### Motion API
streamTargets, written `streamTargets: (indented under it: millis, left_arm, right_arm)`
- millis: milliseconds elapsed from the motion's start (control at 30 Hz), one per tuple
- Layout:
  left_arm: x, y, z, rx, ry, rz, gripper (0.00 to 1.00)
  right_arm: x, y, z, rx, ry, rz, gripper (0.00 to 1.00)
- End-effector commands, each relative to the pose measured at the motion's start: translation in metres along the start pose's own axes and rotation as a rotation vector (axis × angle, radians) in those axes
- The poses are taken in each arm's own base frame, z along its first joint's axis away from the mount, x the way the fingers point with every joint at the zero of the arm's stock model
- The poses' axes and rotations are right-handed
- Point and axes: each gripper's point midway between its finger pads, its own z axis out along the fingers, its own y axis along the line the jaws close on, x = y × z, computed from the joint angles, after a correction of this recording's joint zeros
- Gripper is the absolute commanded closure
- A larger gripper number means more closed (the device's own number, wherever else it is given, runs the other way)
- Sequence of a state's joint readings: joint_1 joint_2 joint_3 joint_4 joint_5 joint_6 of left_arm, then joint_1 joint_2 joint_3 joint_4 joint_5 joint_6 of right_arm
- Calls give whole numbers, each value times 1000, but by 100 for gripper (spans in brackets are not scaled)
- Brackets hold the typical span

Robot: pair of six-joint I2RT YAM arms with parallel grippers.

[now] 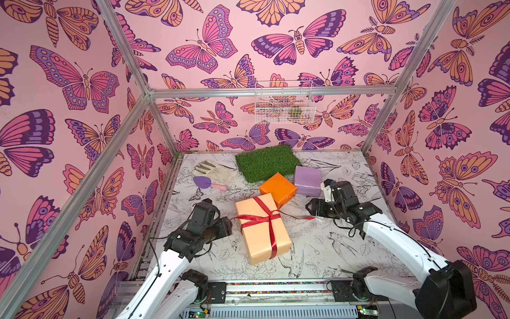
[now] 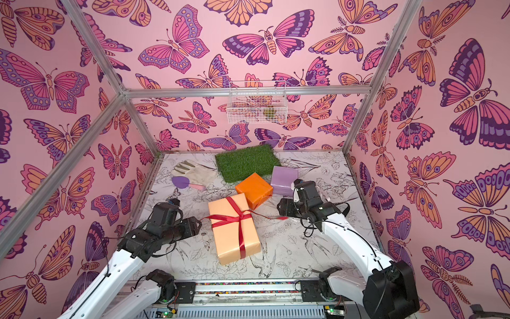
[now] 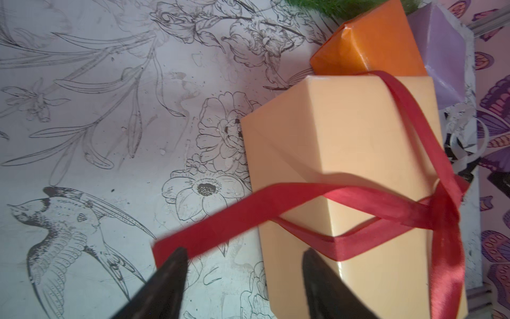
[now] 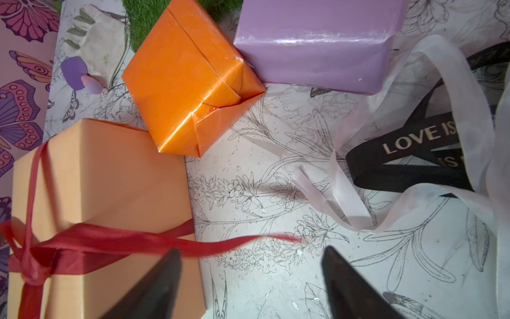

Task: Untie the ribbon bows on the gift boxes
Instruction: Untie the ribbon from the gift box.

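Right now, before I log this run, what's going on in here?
Two robot arms are untying gift ribbons. The orange box and lilac box are bare; a black ribbon and white ribbon lie loose on the table. Both open, the left gripper and right gripper flank the peach box; its red ribbon trails tails sideways, the crossing on top not yet undone.

Pink butterfly wallpaper [image 1: 154, 33] on all walls, aluminium frame bars [image 1: 220, 93], white wire basket [image 1: 265, 116] on back wall, contents unclear. Tabletop [image 1: 331, 248] printed with line-drawn flowers, birds. Even light.
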State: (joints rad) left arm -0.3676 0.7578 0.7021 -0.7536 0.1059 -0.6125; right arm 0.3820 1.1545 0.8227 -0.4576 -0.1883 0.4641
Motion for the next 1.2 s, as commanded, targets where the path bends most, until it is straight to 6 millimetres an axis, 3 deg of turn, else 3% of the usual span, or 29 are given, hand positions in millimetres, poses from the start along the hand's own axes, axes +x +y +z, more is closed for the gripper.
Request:
streamTargets:
  millis: [0, 67, 167, 400, 500, 700, 867, 967, 1167]
  left_arm:
    - [13, -27, -1, 134, 65, 26, 0]
    - [20, -43, -1, 178, 79, 70, 0]
    - [28, -63, 3, 224, 85, 108, 0]
    - [38, -83, 25, 255, 100, 114, 0]
    - [39, -84, 39, 237, 93, 107, 0]
    - [40, -89, 53, 206, 71, 113, 0]
    - [35, -90, 60, 198, 35, 113, 5]
    - [35, -87, 63, 188, 28, 102, 15]
    - [35, -76, 67, 151, 8, 91, 25]
  right_arm:
    - [-3, 23, -19, -62, -3, -62, 0]
    - [4, 40, -23, -98, 14, -105, 2]
    - [17, 75, -26, -190, 58, -158, 18]
    - [50, 158, -16, -419, 158, -222, 53]
    - [62, 175, -5, -453, 201, -232, 55]
    - [76, 193, 9, -481, 259, -249, 57]
    - [78, 195, 7, -497, 265, -238, 72]
    - [77, 189, 2, -478, 252, -235, 100]
    - [68, 160, -22, -365, 165, -223, 100]
